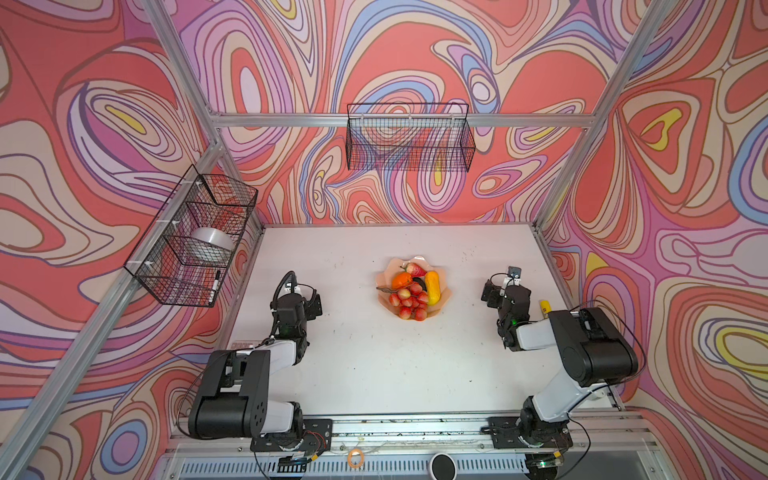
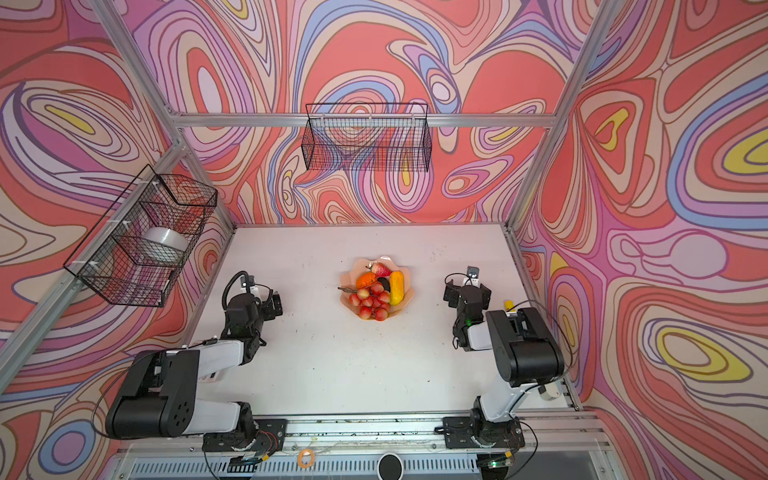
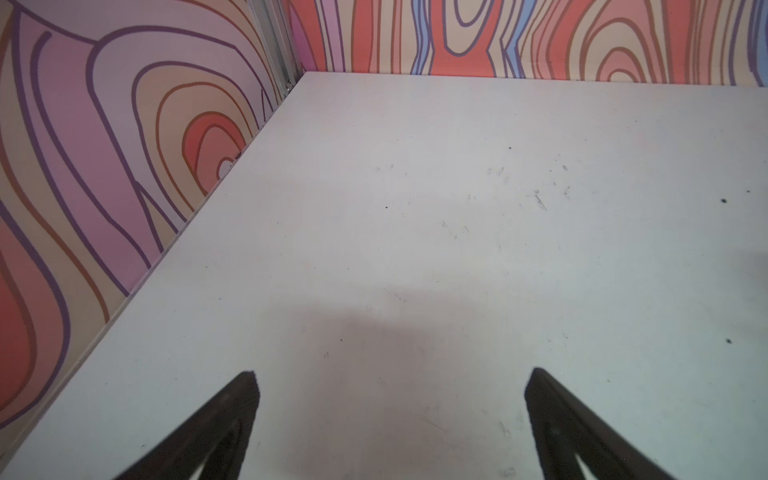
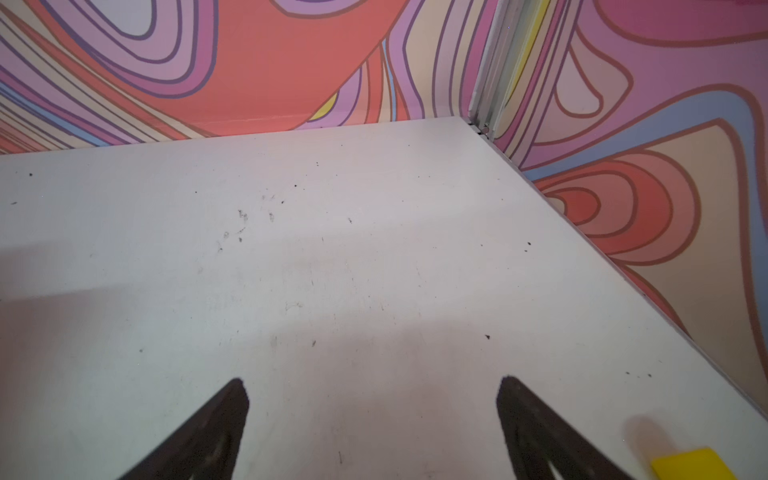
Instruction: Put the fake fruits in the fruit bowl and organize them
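The pale peach fruit bowl (image 1: 445, 287) (image 2: 356, 268) stands mid-table, a little toward the back, in both top views. Inside it lie an orange (image 1: 401, 280), a red strawberry (image 1: 416, 269), a yellow-orange gourd-like fruit (image 1: 432, 287), a dark avocado (image 1: 420, 284) partly hidden among them, and a bunch of red-yellow grapes (image 1: 409, 305). My left gripper (image 3: 392, 374) hovers open over bare table, well left of the bowl (image 1: 307, 303). My right gripper (image 4: 374, 380) is open over bare table to the bowl's right (image 1: 496, 295). Neither holds anything.
A yellow marker-like tube (image 1: 545, 308) (image 4: 692, 463) lies by the right wall beside my right arm. A black wire basket (image 1: 409, 139) hangs on the back wall. Another basket (image 1: 166, 266) on the left wall holds a grey bowl (image 1: 212, 245) and a pen (image 1: 215, 284).
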